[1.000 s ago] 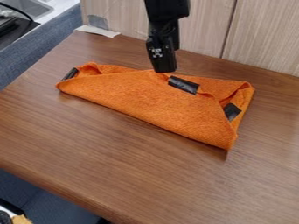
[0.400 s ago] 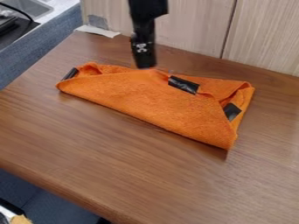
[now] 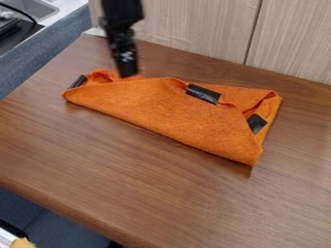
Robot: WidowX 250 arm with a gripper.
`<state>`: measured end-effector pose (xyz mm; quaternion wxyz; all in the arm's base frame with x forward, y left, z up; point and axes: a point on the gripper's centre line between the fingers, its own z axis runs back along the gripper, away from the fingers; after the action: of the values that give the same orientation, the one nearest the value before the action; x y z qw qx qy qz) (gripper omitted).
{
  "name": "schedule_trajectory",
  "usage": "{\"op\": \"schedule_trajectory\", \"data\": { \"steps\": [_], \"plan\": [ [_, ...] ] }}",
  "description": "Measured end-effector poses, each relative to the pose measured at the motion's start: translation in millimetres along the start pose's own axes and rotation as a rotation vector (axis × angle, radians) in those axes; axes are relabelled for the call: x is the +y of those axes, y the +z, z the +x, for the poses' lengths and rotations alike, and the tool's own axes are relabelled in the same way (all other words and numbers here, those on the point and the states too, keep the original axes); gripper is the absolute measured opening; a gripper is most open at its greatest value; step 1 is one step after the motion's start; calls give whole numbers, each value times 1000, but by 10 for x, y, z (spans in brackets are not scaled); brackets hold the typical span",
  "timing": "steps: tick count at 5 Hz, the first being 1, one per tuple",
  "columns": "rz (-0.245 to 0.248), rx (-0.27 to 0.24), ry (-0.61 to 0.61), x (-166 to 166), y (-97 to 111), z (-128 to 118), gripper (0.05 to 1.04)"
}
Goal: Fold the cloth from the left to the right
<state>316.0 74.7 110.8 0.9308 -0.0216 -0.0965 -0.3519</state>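
Camera view: folded cloth (image 3: 174,111) outside sink (image 3: 37,8)

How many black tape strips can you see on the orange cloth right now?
3: one strip at the left end of the cloth, a second strip by its upper edge near the middle, a third strip toward its right end. Folds may hide more.

Matt orange cloth (image 3: 168,111) — rough, glossy wood table (image 3: 129,169)
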Motion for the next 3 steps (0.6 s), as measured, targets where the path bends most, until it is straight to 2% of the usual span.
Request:
{"op": "schedule_trajectory", "data": {
  "steps": [2,3],
  "plan": [
    [80,-37,416,279,21,-403,999],
    [42,-25,566,362,-174,-519,999]
  ]
}}
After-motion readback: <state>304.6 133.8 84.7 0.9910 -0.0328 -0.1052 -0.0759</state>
